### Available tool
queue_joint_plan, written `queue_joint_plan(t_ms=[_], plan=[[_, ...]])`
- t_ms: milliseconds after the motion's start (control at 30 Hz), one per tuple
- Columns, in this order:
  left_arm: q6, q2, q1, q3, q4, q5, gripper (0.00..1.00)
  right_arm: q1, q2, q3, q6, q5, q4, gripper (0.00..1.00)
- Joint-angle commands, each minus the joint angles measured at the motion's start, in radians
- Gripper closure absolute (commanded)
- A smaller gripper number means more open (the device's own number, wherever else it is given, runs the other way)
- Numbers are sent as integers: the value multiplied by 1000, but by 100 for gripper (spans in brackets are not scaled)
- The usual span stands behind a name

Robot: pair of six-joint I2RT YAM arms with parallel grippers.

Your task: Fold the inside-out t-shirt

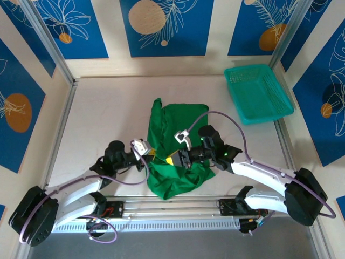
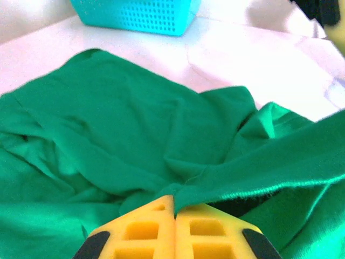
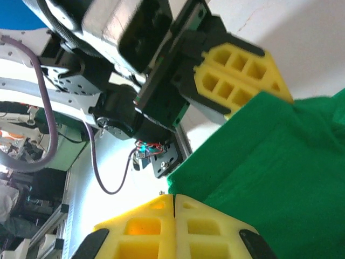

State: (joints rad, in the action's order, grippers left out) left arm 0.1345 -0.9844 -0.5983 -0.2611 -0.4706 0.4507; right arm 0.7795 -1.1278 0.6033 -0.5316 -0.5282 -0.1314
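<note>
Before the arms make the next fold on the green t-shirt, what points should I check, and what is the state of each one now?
1. The left gripper is shut on the t-shirt: ok.
2. The right gripper is shut on the cloth edge: ok.
3. The t-shirt lies flat: not ok, it is bunched and wrinkled.
4. The two grippers stand well apart: not ok, they are close together.
5. The teal mesh basket is apart from the t-shirt: ok.
6. Which part of the t-shirt is held, hem or sleeve: cannot tell.
</note>
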Motion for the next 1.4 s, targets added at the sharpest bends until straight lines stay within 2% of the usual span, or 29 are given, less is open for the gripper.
queue_joint_plan(t_ms=[0, 33, 67, 100, 167, 267, 333, 433, 533, 600, 667, 767, 867, 1033, 1100, 1233, 1367], plan=[[29, 38, 3, -32, 66, -2, 100, 12, 45, 20, 65, -10, 79, 100], [28, 48, 3, -33, 72, 0, 100, 12, 53, 17, 73, 23, 101, 100], [11, 63, 3, -42, 91, -10, 100, 13, 62, 12, 80, 90, 135, 96], [-29, 81, 3, -58, 128, -38, 100, 14, 74, 10, 81, 188, 178, 89], [-109, 115, 2, -108, 220, -92, 100, 22, 99, 4, 92, 352, 248, 83], [-226, 149, 2, -192, 350, -173, 100, 91, 143, 16, 182, 495, 311, 75], [-263, 156, 2, -278, 474, -157, 100, 153, 181, 17, 262, 581, 314, 73], [-337, 138, 2, -395, 637, -125, 100, 241, 233, 20, 424, 659, 312, 70], [-391, 102, 0, -487, 780, -104, 100, 332, 267, 40, 648, 645, 332, 66], [-447, 77, -5, -555, 893, -144, 100, 414, 271, 67, 812, 622, 352, 63], [-482, 64, -13, -584, 960, -178, 100, 468, 247, 96, 868, 651, 337, 60], [-482, 62, -30, -587, 992, -215, 100, 479, 156, 111, 807, 734, 241, 58], [-475, 70, -35, -592, 1030, -270, 100, 473, 51, 103, 701, 836, 164, 48], [-540, 79, -35, -593, 1049, -366, 100, 455, -59, 44, 469, 832, 3, 43], [-626, 67, -35, -584, 1026, -351, 100, 500, -141, 58, 344, 937, -80, 35], [-728, 37, -37, -542, 958, -322, 100, 564, -357, 145, 163, 1107, -152, 35], [-784, 25, -42, -536, 975, -359, 100, 576, -547, 284, 46, 1273, -73, 31]])
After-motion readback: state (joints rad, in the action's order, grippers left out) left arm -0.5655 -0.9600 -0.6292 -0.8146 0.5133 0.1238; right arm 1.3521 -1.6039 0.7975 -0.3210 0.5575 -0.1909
